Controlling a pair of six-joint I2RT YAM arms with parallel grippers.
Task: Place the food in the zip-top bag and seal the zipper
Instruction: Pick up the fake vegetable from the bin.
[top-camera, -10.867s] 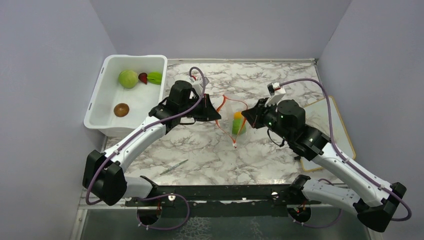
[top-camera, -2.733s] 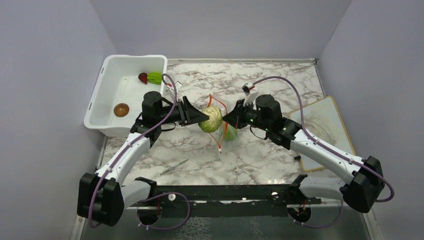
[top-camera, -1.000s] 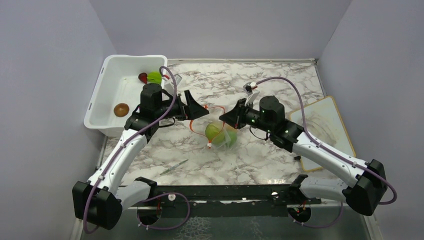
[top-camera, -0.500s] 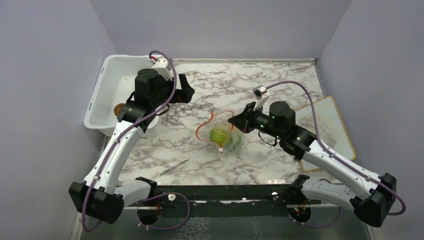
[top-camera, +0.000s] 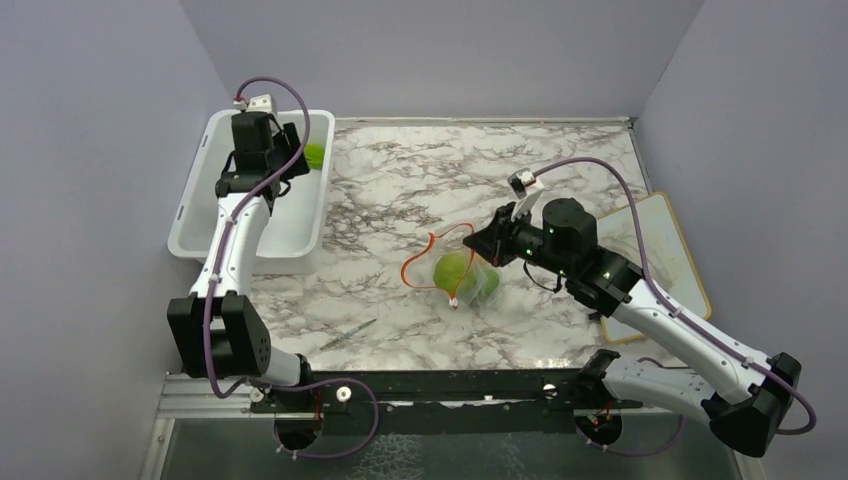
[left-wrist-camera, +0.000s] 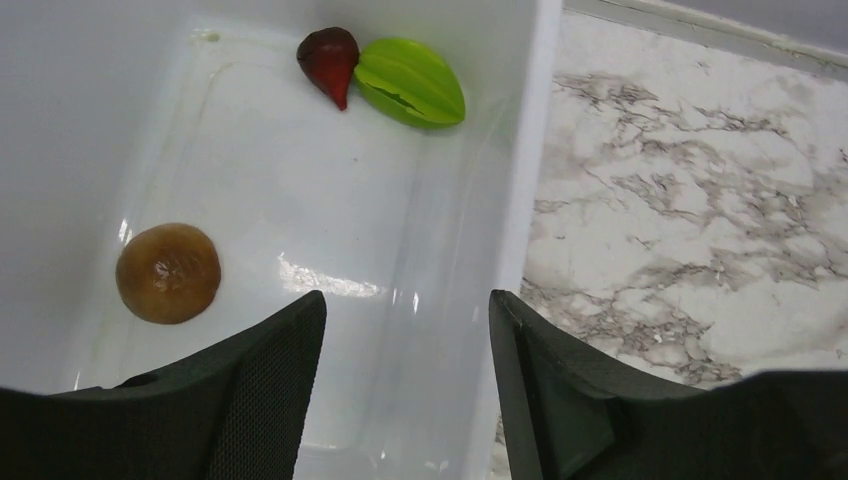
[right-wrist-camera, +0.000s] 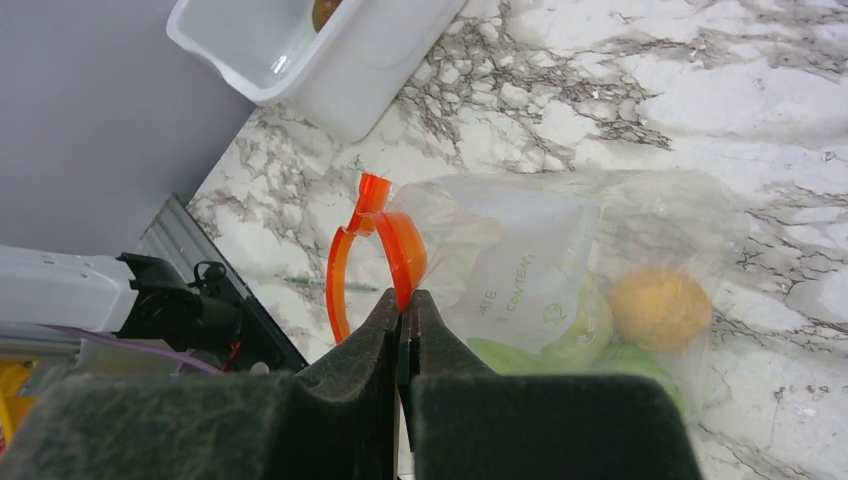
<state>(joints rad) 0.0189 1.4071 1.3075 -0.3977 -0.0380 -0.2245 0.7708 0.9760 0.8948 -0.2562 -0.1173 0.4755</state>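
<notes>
The clear zip-top bag (top-camera: 470, 280) hangs over mid-table with its mouth open; it also shows in the right wrist view (right-wrist-camera: 560, 270). Inside it are the pale green cabbage ball (top-camera: 452, 270), a green piece (top-camera: 489, 285) and an orange piece (right-wrist-camera: 660, 308). My right gripper (top-camera: 488, 240) (right-wrist-camera: 405, 310) is shut on the orange-red zipper strip (right-wrist-camera: 398, 245). My left gripper (left-wrist-camera: 405, 330) is open and empty above the white tub (top-camera: 215, 170). In the tub lie a brown piece (left-wrist-camera: 168, 272), a dark red piece (left-wrist-camera: 328, 58) and a green fruit (left-wrist-camera: 412, 82).
A green pen (top-camera: 348, 334) lies on the marble near the front edge. A pale board (top-camera: 655, 255) lies at the right, partly under the right arm. Grey walls close in the left, back and right sides.
My left gripper let go of the cabbage into the bag, then swung left and back over the tub. The bag, held by my right gripper, stayed over the table.
</notes>
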